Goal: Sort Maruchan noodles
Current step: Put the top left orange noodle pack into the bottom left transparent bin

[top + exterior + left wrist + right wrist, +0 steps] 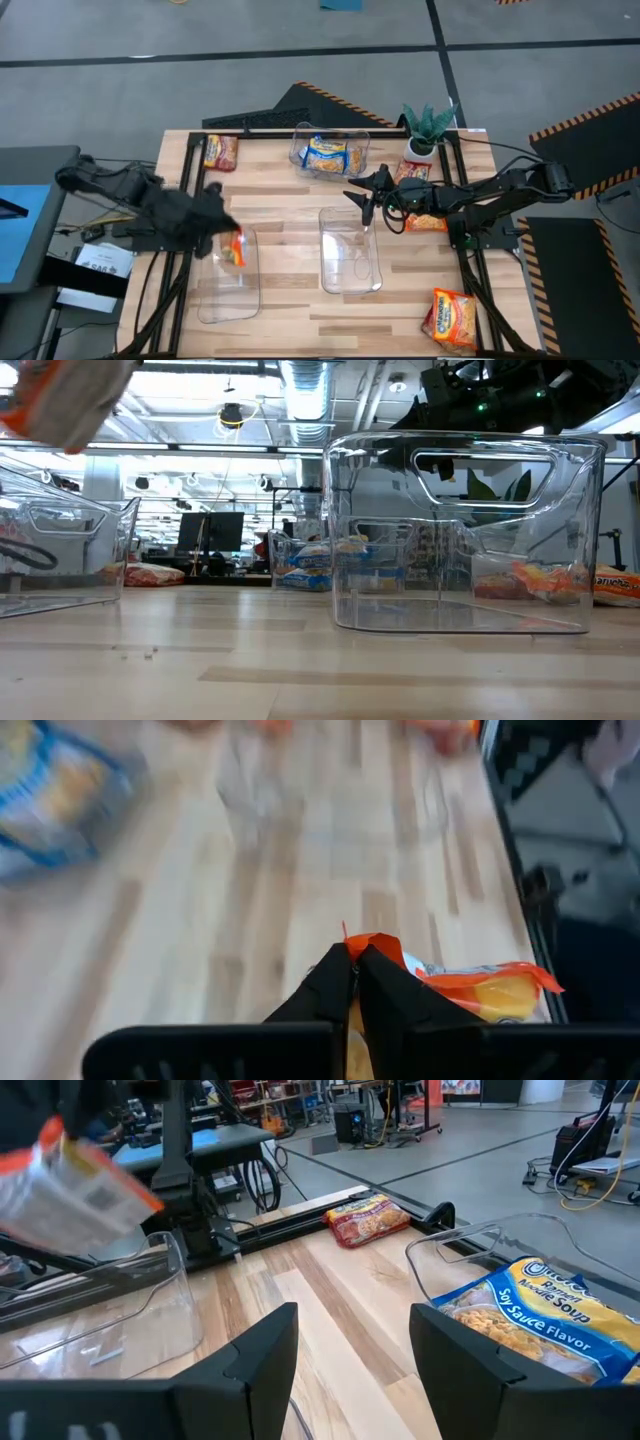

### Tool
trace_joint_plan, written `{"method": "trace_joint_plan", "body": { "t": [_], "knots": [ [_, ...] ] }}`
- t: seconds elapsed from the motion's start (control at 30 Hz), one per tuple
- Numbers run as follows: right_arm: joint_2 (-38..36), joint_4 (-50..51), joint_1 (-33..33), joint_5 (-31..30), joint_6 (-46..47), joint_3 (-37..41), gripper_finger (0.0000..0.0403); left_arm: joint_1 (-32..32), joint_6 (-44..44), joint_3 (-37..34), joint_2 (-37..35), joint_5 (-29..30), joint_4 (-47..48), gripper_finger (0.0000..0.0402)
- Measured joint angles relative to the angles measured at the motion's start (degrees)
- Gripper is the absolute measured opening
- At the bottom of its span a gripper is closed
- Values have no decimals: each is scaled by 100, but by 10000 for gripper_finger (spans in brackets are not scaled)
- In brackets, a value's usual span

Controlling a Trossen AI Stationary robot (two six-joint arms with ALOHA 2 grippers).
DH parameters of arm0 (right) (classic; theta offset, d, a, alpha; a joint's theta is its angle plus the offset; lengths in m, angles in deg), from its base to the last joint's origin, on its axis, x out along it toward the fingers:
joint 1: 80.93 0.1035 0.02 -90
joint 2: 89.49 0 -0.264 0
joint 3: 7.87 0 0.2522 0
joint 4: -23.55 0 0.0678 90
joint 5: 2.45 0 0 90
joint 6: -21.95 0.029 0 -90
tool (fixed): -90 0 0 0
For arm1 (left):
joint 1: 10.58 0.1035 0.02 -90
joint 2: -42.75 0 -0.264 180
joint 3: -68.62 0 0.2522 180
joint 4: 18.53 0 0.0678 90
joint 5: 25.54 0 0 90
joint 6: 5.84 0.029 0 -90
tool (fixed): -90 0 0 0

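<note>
My left gripper is shut on an orange noodle packet and holds it over the far end of the left clear bin. In the low view this packet is high above that bin. My right gripper is open and hovers near the far end of the middle clear bin, touching nothing. The far bin holds blue-and-yellow packets. A red-orange packet lies at the table's far left. Orange packets lie under the right arm and near the right corner. My left gripper pinches the orange packet between its two shut fingers at the wrapper's crimped end. The packet is lifted clear of table and bin and sticks out to one side of the fingers.
A small potted plant stands at the far right, with another packet beside it. The middle bin has nothing in it. Bare wood lies between the bins and along the near edge.
</note>
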Motion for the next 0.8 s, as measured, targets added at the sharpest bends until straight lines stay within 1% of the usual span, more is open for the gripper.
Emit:
{"method": "trace_joint_plan", "body": {
  "t": [0.17, 0.27, 0.33, 0.47, 0.57, 0.67, 0.8],
  "knots": [
    [0, 0, 0, 0, 2, 0, 216, -1090, -1049, -5, 716, 571, 590, 0],
    [0, 4, 0, 0, 2, 0, 216, -1503, -1691, -5, 1207, 771, 931, 0],
    [0, 4, 0, 0, 2, 0, 216, -1688, -2094, -5, 1502, 799, 1134, 0],
    [0, 4, 0, 0, 35, 0, 216, -1870, -2583, -5, 2020, 850, 1442, 0],
    [0, 4, 0, 0, 37, 0, 216, -1891, -2566, -5, 2299, 821, 1555, 5],
    [0, 4, 0, 0, 40, 0, 216, -1860, -2492, -5, 2426, 785, 1559, 27],
    [0, 4, 0, 0, 46, 0, 216, -1730, -2357, -5, 2439, 812, 1555, 71]
  ]
}}
